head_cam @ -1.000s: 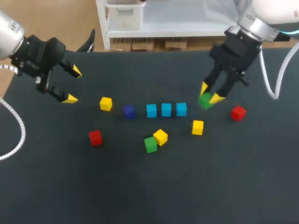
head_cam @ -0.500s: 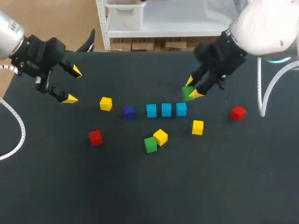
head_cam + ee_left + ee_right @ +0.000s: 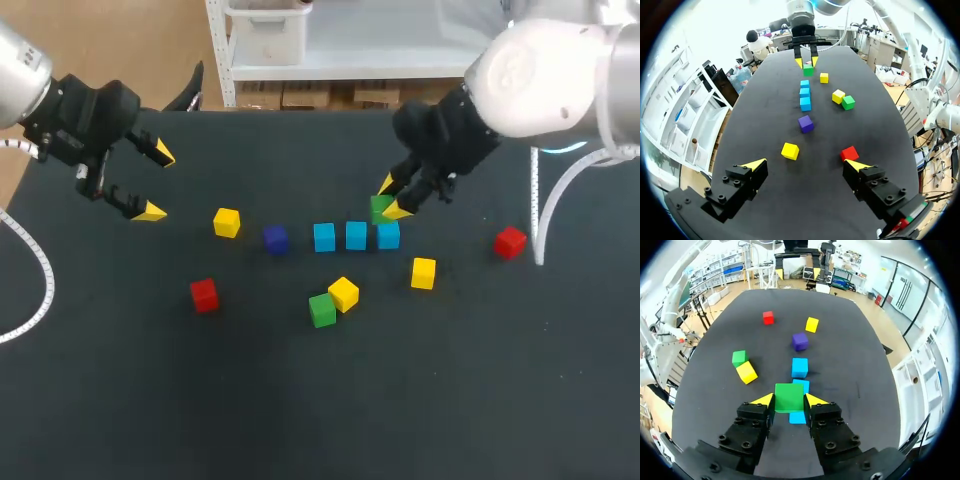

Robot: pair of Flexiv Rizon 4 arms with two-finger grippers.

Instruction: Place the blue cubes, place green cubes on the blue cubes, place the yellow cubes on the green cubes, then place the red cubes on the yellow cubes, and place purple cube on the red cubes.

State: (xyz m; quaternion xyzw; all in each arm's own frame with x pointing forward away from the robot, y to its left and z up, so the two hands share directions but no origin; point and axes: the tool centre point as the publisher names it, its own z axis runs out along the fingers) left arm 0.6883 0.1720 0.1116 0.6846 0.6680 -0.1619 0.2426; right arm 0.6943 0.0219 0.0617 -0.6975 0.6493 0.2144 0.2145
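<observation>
**Spotter:** What's your right hand got?

**Me:** My right hand (image 3: 392, 197) is clamped on a green cube (image 3: 789, 396), one finger on its far side and one on its near side. It's held up off the desk (image 3: 300, 400), over the right end of the row of three blue cubes (image 3: 356, 236).

**Spotter:** Lined up?

**Me:** That's my worry. From the wrist camera the green cube seems to cover the seam between two blues rather than sitting square over one. The height makes it hard to judge. If I let go like this it could land straddling two, or tip off an edge.

**Spotter:** And the neighbours?

**Me:** The blues sit close together in the row. If I come down skewed, a corner could shove them apart, and every layer above needs that row tidy. Dropping from height is the other trap. The cube would likely bounce and roll toward the yellow cube (image 3: 423, 272) just on the near side of the row.

**Spotter:** Fingers in the way?

**Me:** They span across the row, not along it, so opening should miss the next blue. Going too low could jam the tips against the blue underneath, I reckon.

**Spotter:** Left side?

**Me:** My left hand (image 3: 157, 182) hangs spread wide and empty over the far left of the desk, well apart from the row. The second green cube (image 3: 321, 310) lies on the near side, against a second yellow cube (image 3: 343, 293).
</observation>
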